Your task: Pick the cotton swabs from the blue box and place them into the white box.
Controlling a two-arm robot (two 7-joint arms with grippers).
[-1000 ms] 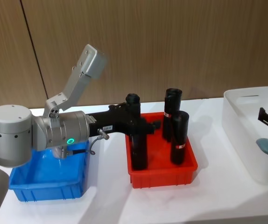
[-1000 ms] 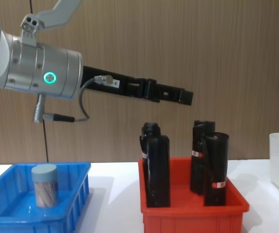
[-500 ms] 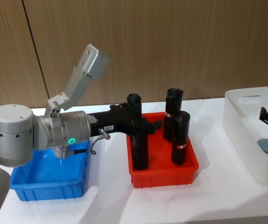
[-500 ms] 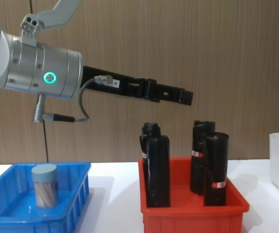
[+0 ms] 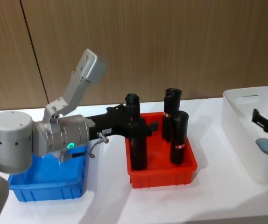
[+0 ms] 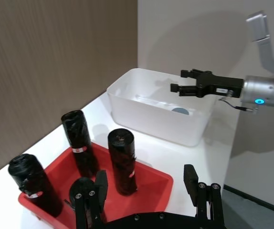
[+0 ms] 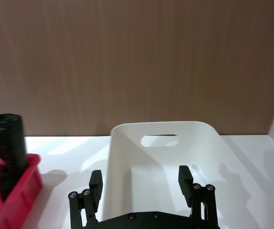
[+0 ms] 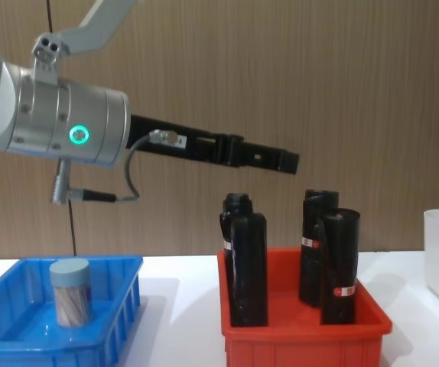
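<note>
One cotton swab jar (image 8: 70, 291) with a pale lid stands upright in the blue box (image 8: 124, 294), at the table's left. My left gripper (image 8: 288, 162) is open and empty. It hangs high above the red bin, well to the right of the blue box (image 5: 45, 186). In the left wrist view its fingers (image 6: 101, 187) stand wide apart over the black bottles. A second swab jar (image 5: 264, 145) lies inside the white box (image 5: 239, 128) on the right. My right gripper (image 5: 260, 119) hovers open just above that jar, with its fingers (image 7: 184, 179) spread over the white box (image 7: 127, 152).
A red bin (image 5: 162, 175) with several tall black bottles (image 5: 178, 136) stands in the middle, between the two boxes and under my left arm. A wood-panel wall runs behind the white table. Bare tabletop lies in front of the bins.
My left arm has dipped a little, bringing its gripper lower over the red bin. The right gripper has shifted slightly left above the white box. Both jars stay put.
</note>
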